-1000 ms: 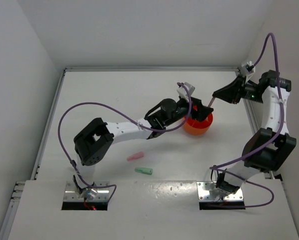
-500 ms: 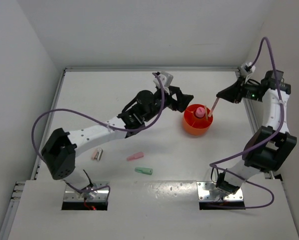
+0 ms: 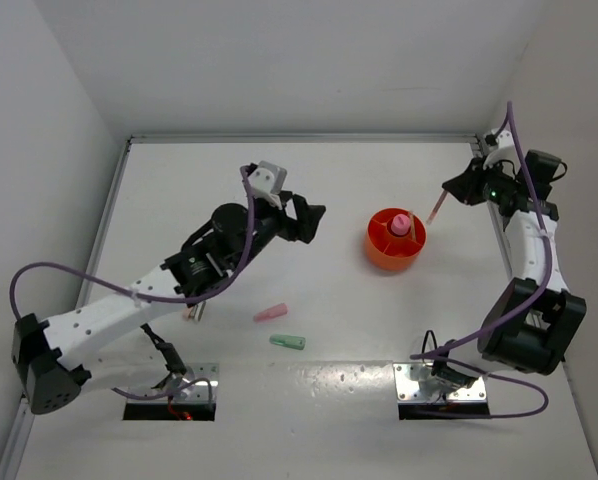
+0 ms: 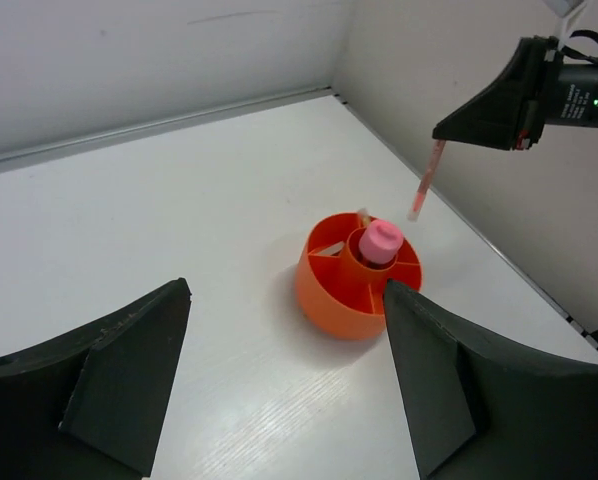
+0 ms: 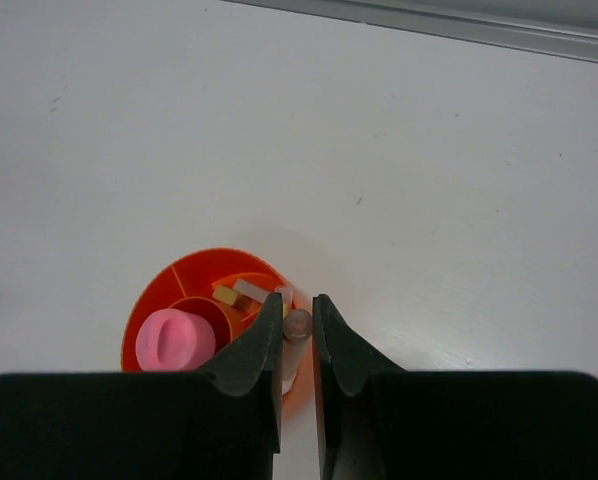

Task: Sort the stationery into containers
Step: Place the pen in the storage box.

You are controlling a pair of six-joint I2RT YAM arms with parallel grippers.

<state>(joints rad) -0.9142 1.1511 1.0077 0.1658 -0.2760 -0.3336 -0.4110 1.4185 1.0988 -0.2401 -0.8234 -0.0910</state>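
Observation:
The orange cup (image 3: 384,256) with inner dividers stands right of the table's middle; it also shows in the left wrist view (image 4: 339,295) and the right wrist view (image 5: 149,305). A pink-capped tube (image 3: 400,222) stands in its centre, and small yellow and whitish pieces (image 5: 229,295) lie in one section. My right gripper (image 3: 448,187) is shut on a thin pink stick (image 3: 435,208) that hangs just right of and above the cup's rim. My left gripper (image 3: 314,215) is open and empty, left of the cup. A pink marker (image 3: 270,313) and a green marker (image 3: 288,342) lie on the table.
A small pinkish-beige bit (image 3: 191,312) lies beside the left arm, partly hidden by it. White walls close in the table at the back, left and right. The right arm stands close along the right wall.
My left gripper has drawn back to the left, away from the cup, leaving the pink-capped tube standing in it. My right gripper has shifted slightly right and back with the stick.

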